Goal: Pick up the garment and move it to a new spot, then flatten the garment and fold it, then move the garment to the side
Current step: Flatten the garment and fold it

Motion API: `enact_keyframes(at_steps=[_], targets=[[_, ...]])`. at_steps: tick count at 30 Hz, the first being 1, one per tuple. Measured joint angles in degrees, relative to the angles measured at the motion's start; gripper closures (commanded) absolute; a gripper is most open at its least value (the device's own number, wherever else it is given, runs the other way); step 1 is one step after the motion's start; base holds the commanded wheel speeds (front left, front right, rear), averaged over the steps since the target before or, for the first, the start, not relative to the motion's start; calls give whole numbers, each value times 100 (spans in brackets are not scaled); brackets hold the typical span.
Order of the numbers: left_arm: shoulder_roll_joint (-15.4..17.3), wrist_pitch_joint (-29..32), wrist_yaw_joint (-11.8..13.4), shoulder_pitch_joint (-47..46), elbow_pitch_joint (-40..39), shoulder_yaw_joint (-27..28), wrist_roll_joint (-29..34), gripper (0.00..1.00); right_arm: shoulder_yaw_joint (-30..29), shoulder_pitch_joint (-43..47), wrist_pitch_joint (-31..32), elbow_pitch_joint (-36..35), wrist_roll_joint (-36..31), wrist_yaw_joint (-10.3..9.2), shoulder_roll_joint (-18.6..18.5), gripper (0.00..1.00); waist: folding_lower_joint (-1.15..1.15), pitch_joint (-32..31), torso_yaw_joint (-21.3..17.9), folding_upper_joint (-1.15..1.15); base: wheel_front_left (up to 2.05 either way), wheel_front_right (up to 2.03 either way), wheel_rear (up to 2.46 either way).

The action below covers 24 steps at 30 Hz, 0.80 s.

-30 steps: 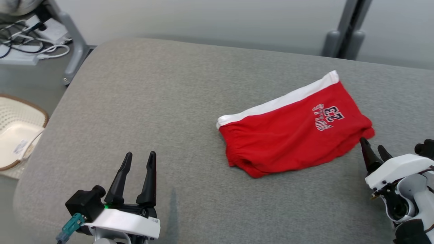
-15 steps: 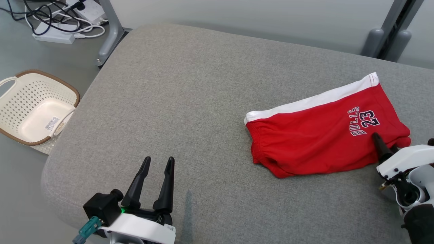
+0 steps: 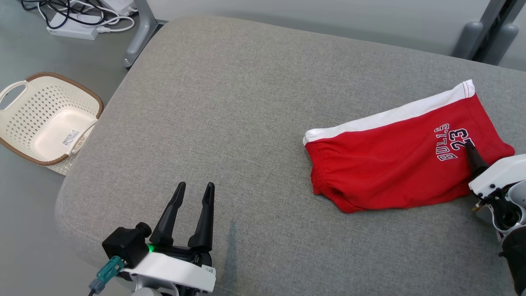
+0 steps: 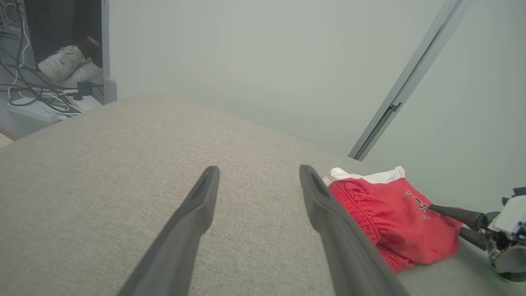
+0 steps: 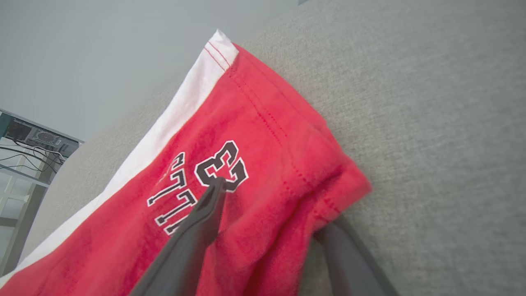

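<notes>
Cushion (image 3: 246, 102), grey woven fabric w/ rounded corners, takes up most of the head view. Pale wall behind it.

Garment (image 3: 390, 164): red shorts w/ white band along the far edge. They lie on the cushion's right part, folded approx in half and angled, w/ the white-band corner pointing up-right. Gathered waistband end faces the cushion's middle. Fabric a bit rumpled along the near edge, not flat.

Basket (image 3: 37, 107): cream, perforated, brown rim, sticker inside. It sits on the floor off the cushion's left edge, well apart from the garment.

Left gripper (image 3: 195, 186) hovers over the cushion's near-left part. Its fingers are spread w/ nothing btwn them, and it's well apart from the garment. Left wrist view shows bare cushion btwn the two fingers and the shorts off to the right.

Right gripper (image 5: 269, 207) is at the garment's right end, at the hem corner. Jaws are apart and straddle the cloth. One finger (image 5: 197, 222) lies on top of the red fabric, tip at the digits. The other comes out from under the hem corner, against the cushion. Fabric sits btwn them but isn't pinched.

Print (image 3: 451, 142): "BULLS 23" in dark letters w/ white outline, nr the right end of the shorts.

Smaller bits:
- Grey metal leg (image 3: 139, 37) on the floor at top left.
- White power strip (image 3: 74, 31) w/ tangled cables (image 3: 82, 12) beside it.
- Pair of white sneakers (image 4: 65, 63) by a dark cabinet, in the left wrist view.
</notes>
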Motion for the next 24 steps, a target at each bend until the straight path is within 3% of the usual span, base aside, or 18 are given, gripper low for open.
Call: enact_keyframes(at_steps=[1, 16, 24], targets=[[0, 0, 5, -3, 2, 0, -8, 0, 24, -17, -18, 14, -3, 0, -14, 100, 0, 10, 5, 0, 0, 0, 0], [0, 0, 40, -14, 90, 65, -31, 0, 162, -11, -614, 191, 223, 0, -1, 100, 0, -223, -98, 0, 0, 0, 0], [-1, 0, 37, 104, 115, 160, 11, 0, -152, 336, -1163, 470, 511, -1, -34, 100, 0, -533, -259, 0, 0, 0, 0]])
